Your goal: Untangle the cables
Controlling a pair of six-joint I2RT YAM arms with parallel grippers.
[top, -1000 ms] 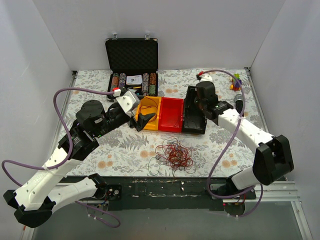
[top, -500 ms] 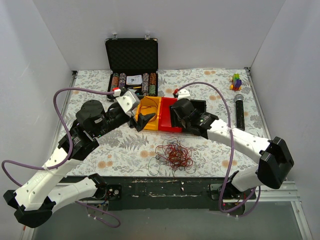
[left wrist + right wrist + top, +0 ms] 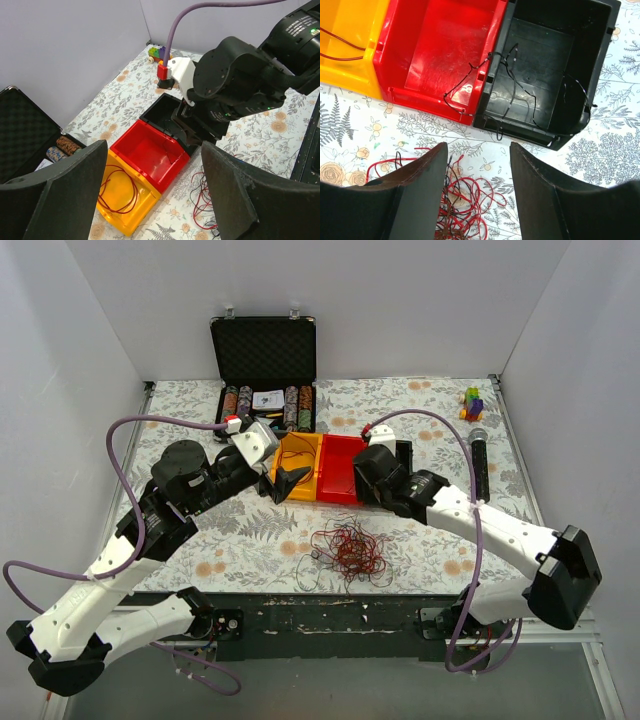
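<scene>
Under right claw (image 3: 478,195), cables (image 3: 467,192) partly hidden, cut off at btm.

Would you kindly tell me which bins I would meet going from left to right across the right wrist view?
The yellow bin, then the red bin, then the black bin.

A loose nest of hair-thin red, orange and dark brown wires (image 3: 347,548) lies on the floral tabletop (image 3: 430,400). A thin red wire loop (image 3: 119,189) lies inside the orange plastic bin (image 3: 135,220). A thin black wire (image 3: 511,80) straddles the red plastic bin (image 3: 435,45) and the black plastic bin (image 3: 545,50).
</scene>
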